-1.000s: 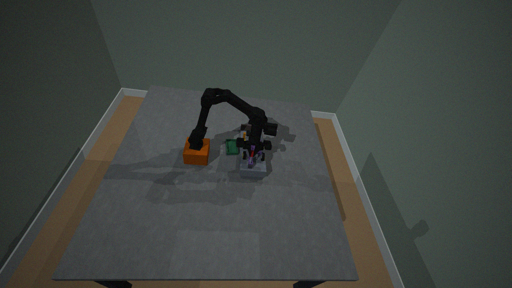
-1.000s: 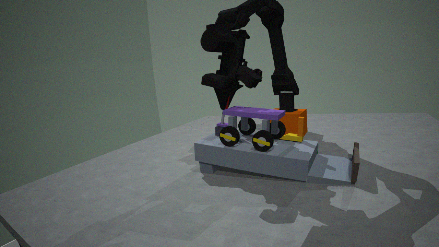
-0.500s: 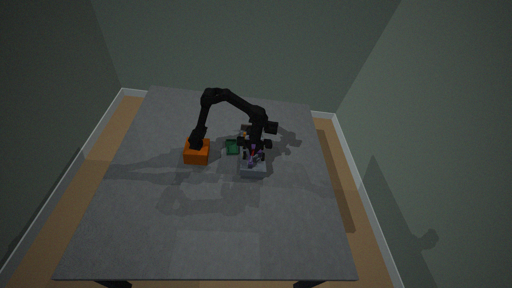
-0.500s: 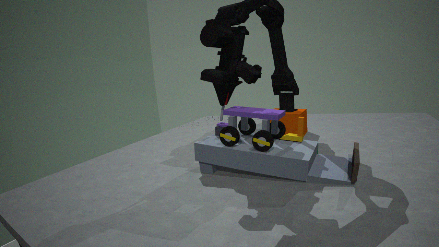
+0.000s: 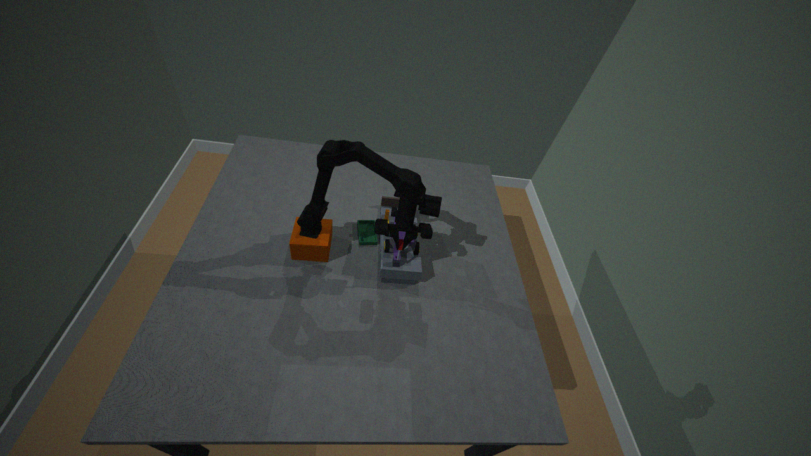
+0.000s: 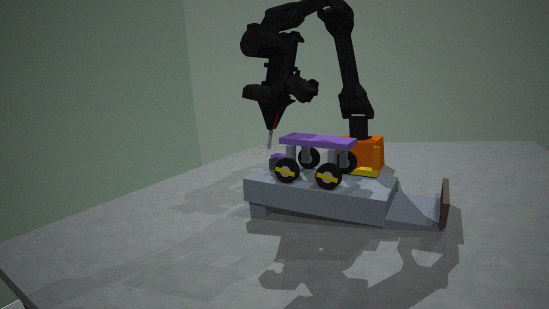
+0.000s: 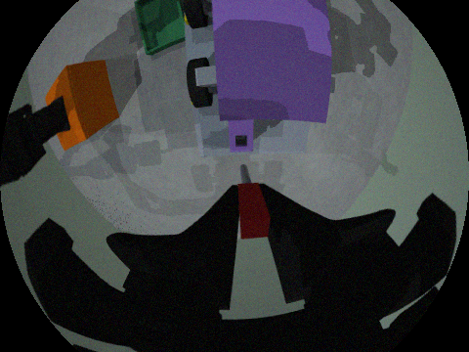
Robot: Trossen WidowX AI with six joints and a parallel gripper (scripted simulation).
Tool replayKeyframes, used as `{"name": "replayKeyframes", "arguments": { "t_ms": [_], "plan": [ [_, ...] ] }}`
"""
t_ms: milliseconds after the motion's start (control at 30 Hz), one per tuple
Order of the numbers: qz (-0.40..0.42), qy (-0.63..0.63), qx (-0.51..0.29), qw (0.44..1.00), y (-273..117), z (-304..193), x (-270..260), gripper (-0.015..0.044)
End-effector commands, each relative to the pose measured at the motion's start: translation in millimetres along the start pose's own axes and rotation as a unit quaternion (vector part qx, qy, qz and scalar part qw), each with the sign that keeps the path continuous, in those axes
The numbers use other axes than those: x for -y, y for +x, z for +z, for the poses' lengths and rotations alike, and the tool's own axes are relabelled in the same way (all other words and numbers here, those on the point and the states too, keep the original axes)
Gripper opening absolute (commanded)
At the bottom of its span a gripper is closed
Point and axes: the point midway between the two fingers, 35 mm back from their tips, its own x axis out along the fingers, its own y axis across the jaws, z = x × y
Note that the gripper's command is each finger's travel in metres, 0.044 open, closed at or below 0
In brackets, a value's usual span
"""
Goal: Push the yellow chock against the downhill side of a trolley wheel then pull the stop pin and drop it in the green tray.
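Observation:
My gripper point(image 6: 271, 127) point(image 7: 247, 190) is shut on the stop pin's red head. The pin point(image 6: 269, 139) point(image 7: 254, 212) hangs with its grey shaft down, clear above the purple bracket point(image 7: 240, 127) point(image 6: 278, 155), whose square hole shows empty in the wrist view. The purple-topped trolley point(image 6: 318, 141) point(image 7: 274, 64) stands on the grey ramp point(image 6: 314, 199) point(image 5: 401, 275). The chock point(image 6: 376, 158) point(image 5: 387, 215), with upright orange handle and yellow body, sits on the ramp at the downhill side of the far downhill wheel and appears to touch it; the contact is partly hidden. The green tray point(image 5: 368, 243) point(image 7: 166, 47) lies beside the ramp.
The orange block point(image 5: 310, 250) point(image 7: 93, 100) under the arm's base stands beyond the tray from the ramp. A brown end board point(image 6: 444, 203) stands upright at the ramp's downhill end. The trolley deck is close to the pin on its downhill side.

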Motion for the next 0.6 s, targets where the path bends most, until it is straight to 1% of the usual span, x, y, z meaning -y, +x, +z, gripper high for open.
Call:
{"name": "replayKeyframes", "arguments": {
  "t_ms": [0,167,567],
  "plan": [
    [0.001,-0.001,-0.002,1.000,1,-8,0,0.0000],
    [0.001,-0.001,-0.002,1.000,1,-10,-4,0.0000],
    [0.002,-0.001,-0.002,1.000,5,-9,-44,0.0000]
  ]
}}
